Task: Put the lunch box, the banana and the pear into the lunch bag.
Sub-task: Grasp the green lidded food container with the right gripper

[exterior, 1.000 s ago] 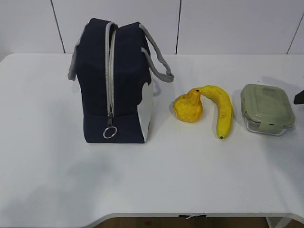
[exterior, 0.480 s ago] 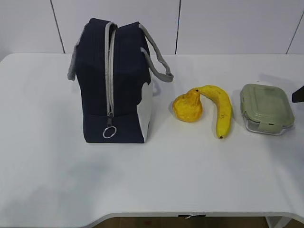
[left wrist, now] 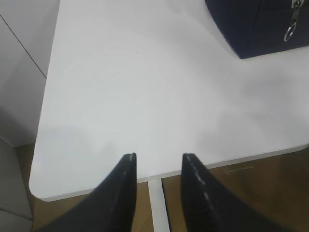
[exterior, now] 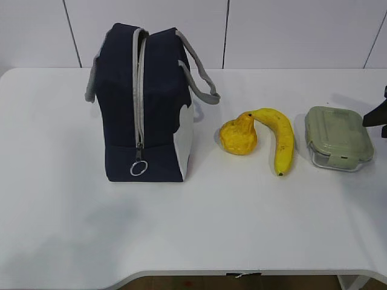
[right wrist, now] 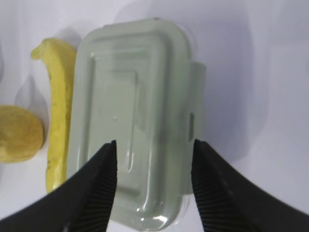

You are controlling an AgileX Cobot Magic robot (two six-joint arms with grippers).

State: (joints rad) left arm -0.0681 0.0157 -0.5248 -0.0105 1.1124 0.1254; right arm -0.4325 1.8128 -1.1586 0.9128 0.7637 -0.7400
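Note:
The navy lunch bag stands upright at the left, its grey zip open and the ring pull hanging low. To its right lie the lumpy pear, the banana and the green-lidded lunch box. My right gripper hovers open over the lunch box, its fingers apart above the lid and holding nothing; its dark tip shows at the exterior view's right edge. Banana and pear lie left of the box. My left gripper is open and empty over the table's front left corner.
The white table has a rounded front edge under the left gripper, with brown floor below. A white wall stands behind the table. The bag's grey handles droop to either side. A corner of the bag shows in the left wrist view.
The right gripper's dark tip has come further into the exterior view at the right edge, nearer the lunch box. The objects on the table have not moved.

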